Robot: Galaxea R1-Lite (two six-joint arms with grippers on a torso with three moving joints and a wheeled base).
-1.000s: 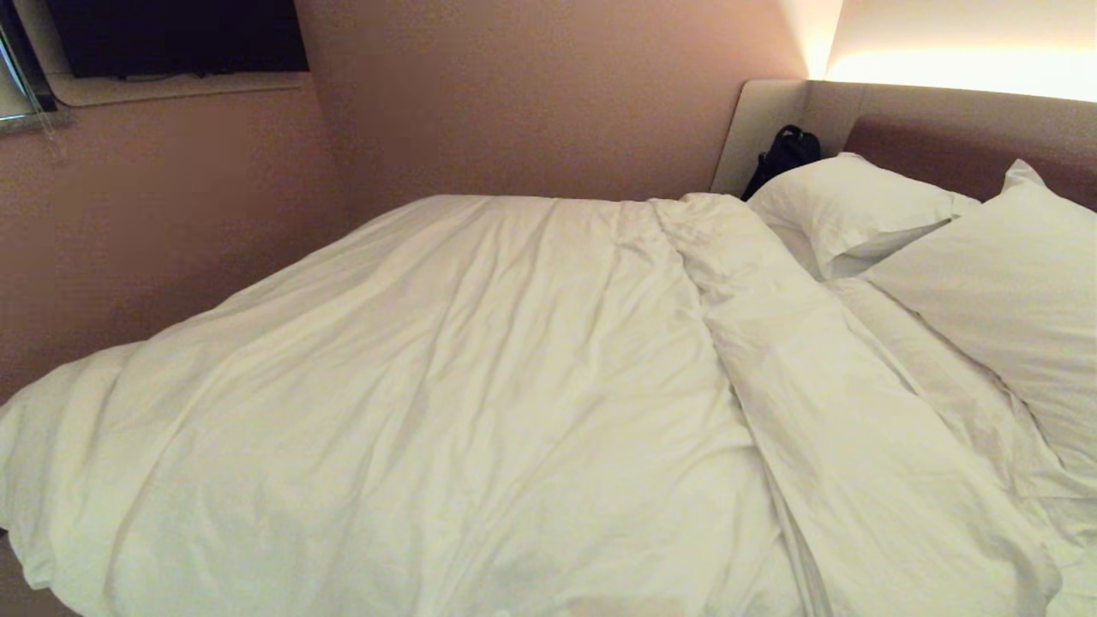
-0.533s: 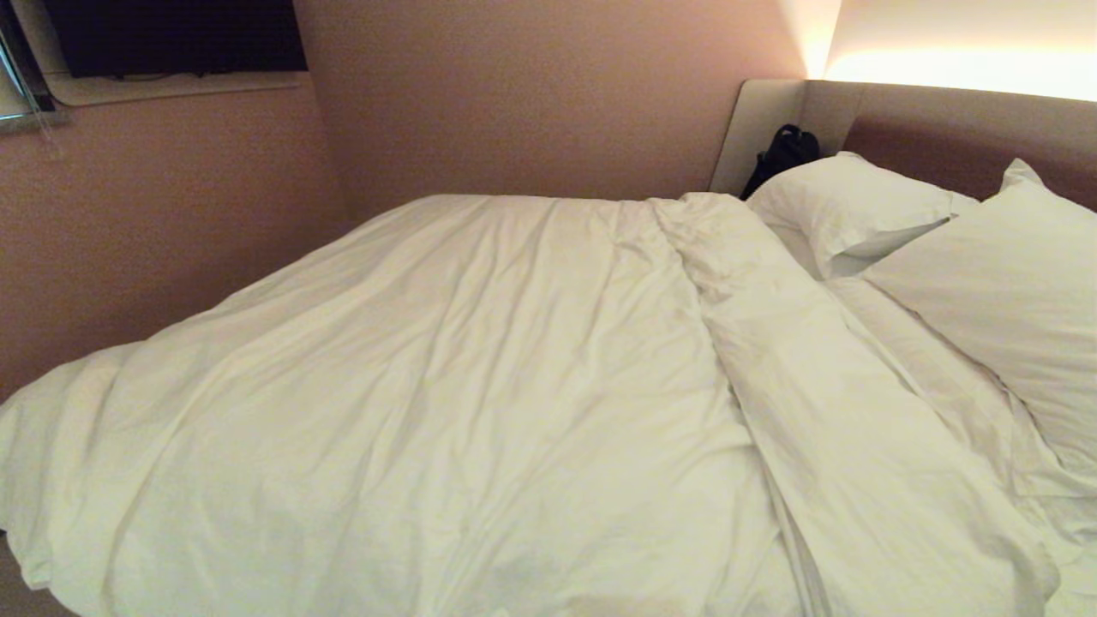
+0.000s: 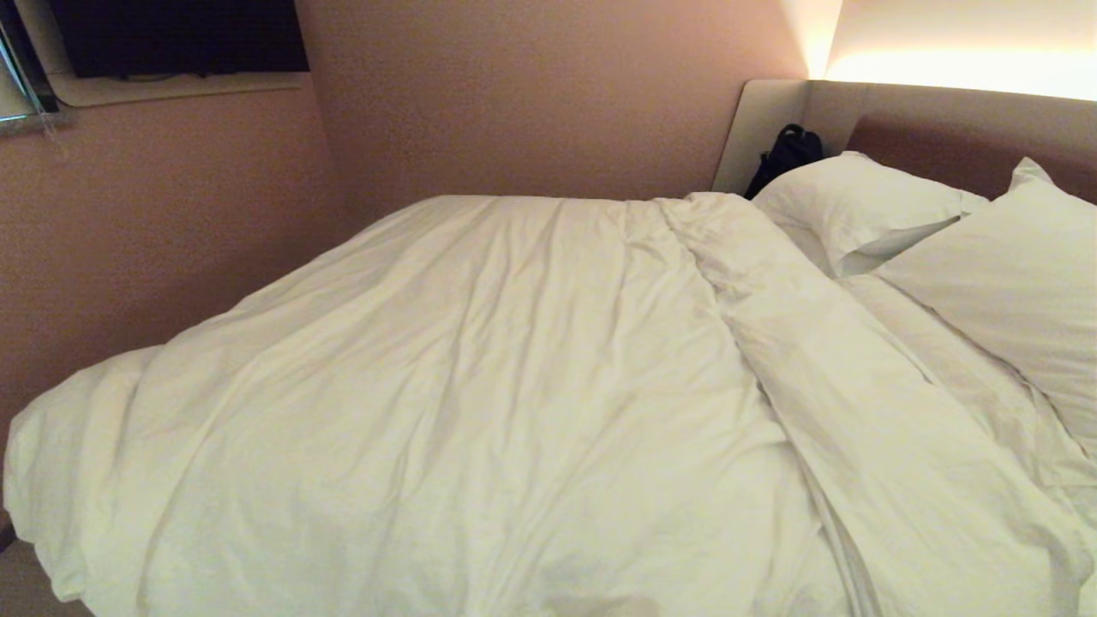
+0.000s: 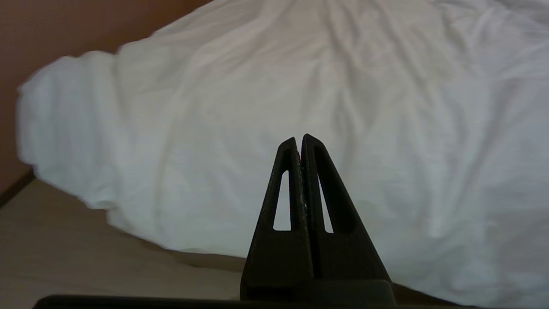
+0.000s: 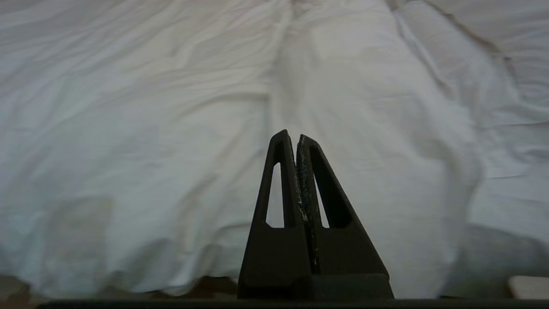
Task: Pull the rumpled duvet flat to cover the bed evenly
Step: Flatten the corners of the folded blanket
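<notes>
Both tools (image 4: 301, 138) (image 5: 291, 134) pressed together facing duvet (image 3: 446, 386); pillows (image 3: 857, 206), black bag (image 3: 784, 154) by headboard (image 3: 943, 120)

Two white pillows at far right: one (image 3: 857, 201) farther back, one (image 3: 1003, 291) nearer, overlapping at adjacent edges. Black bag (image 3: 784, 154) upright in far corner, behind far pillow, against beige side panel. Pinkish wall (image 3: 514, 94) along far side. Dark screen (image 3: 176, 34) far left, above a ledge (image 3: 176, 86). Warm light strip (image 3: 960, 68) far right, up high.
</notes>
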